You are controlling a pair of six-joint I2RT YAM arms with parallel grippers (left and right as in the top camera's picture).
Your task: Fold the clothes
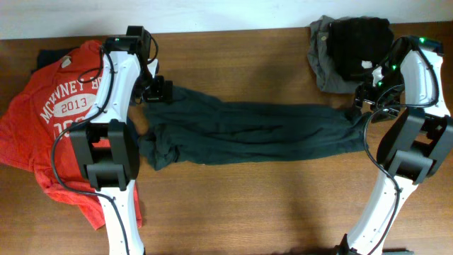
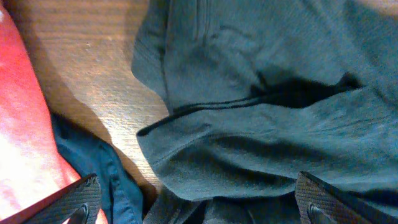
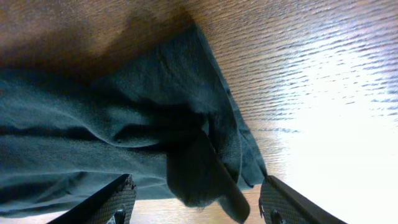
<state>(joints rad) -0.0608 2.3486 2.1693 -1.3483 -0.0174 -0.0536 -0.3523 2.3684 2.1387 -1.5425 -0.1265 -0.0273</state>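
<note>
The dark blackish-green T-shirt (image 1: 248,132) lies stretched in a long rumpled band across the middle of the table; no lettering shows. My left gripper (image 1: 157,92) is open over its left end, fingers spread either side of bunched cloth (image 2: 249,143). My right gripper (image 1: 368,99) is open over its right end, where a folded corner of the shirt (image 3: 205,168) lies between the fingers. Neither gripper holds cloth.
A red T-shirt with white print (image 1: 64,120) lies at the left, partly under the left arm, also at the left edge of the left wrist view (image 2: 22,143). A grey garment with a black item on it (image 1: 340,49) sits at the back right.
</note>
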